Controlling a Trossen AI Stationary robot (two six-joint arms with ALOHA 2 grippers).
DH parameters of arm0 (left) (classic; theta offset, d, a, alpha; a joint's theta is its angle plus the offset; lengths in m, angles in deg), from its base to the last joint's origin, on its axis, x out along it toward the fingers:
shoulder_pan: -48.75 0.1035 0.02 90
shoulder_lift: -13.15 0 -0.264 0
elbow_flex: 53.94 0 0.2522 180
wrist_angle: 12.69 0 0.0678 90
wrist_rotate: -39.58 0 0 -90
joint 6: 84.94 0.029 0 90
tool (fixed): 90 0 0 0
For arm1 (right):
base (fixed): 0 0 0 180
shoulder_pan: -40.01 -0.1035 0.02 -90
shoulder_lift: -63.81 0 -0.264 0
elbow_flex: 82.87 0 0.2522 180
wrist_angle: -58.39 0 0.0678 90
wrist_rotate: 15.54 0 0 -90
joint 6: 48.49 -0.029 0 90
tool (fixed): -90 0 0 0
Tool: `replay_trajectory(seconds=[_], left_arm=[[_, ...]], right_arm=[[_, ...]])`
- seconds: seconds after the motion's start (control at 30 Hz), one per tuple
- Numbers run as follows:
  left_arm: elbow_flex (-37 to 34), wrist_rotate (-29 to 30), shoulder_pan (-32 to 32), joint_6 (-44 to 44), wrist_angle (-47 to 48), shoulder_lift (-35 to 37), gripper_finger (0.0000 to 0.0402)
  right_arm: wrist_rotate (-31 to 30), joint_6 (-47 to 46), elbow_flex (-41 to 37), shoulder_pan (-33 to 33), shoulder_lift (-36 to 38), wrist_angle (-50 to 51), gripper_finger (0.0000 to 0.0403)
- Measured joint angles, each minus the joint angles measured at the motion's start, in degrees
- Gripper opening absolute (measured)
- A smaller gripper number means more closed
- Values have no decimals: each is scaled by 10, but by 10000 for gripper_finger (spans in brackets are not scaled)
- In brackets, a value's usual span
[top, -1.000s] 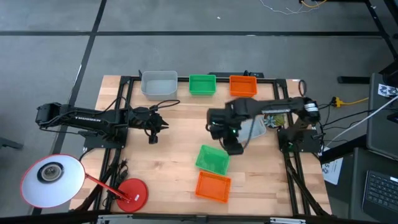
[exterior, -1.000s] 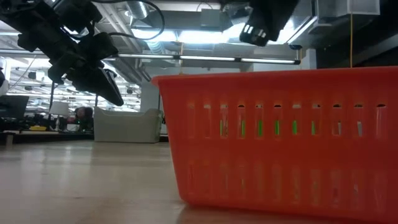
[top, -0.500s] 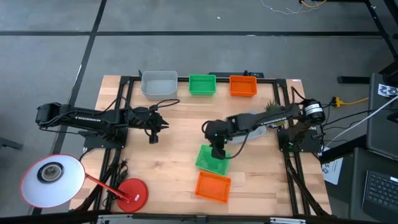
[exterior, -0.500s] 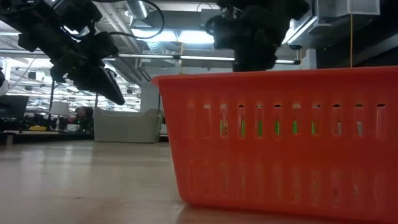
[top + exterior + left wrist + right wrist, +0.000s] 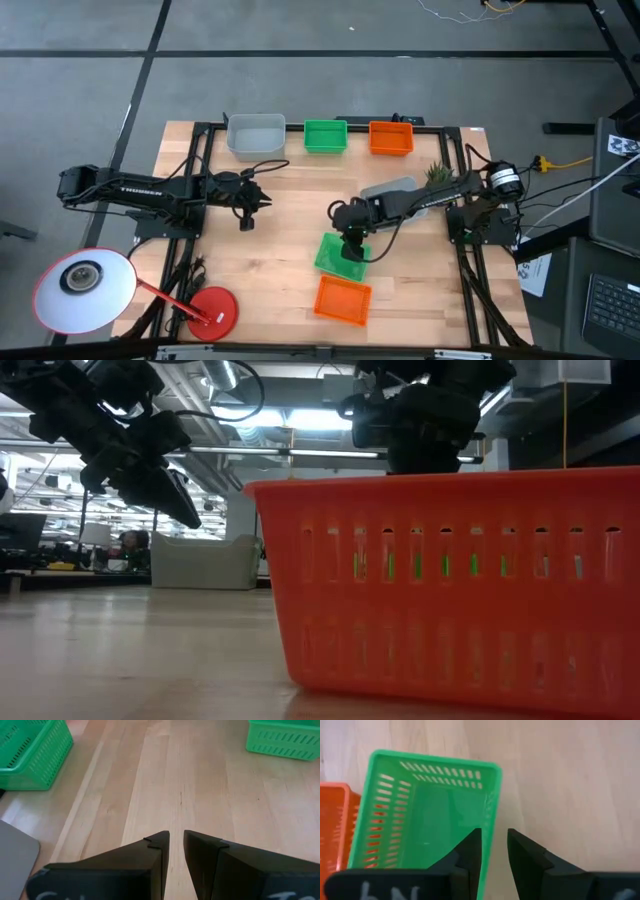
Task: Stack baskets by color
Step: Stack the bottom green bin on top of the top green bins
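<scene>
Right hand straddles rim of green perforated plastic basket on wooden tabletop, fingers slightly apart, not clamped; left hand hovers empty, narrowly parted

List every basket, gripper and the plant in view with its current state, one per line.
Loose green basket: upright, empty, right gripper open astride its rim.
Loose orange basket: upright, empty.
Back-edge grey basket, green, orange: upright.
Grey basket: partly under the right arm.
Left gripper: empty, narrow gap.
Plant: upright.
</scene>
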Motion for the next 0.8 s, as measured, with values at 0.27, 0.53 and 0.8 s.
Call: replay_trajectory(seconds=[0.27, 0.53, 0.8], left_arm=[[0, 0, 0, 1, 0, 0, 50], [0, 0, 0, 1, 0, 0, 50], [0, 0, 0, 1, 0, 0, 50]], right_arm=[[-2, -13, 0, -10, -41, 6, 93], [-5, -22, 0, -14, -73, 6, 67], [-5, 75, 106, -11, -52, 61, 3]])
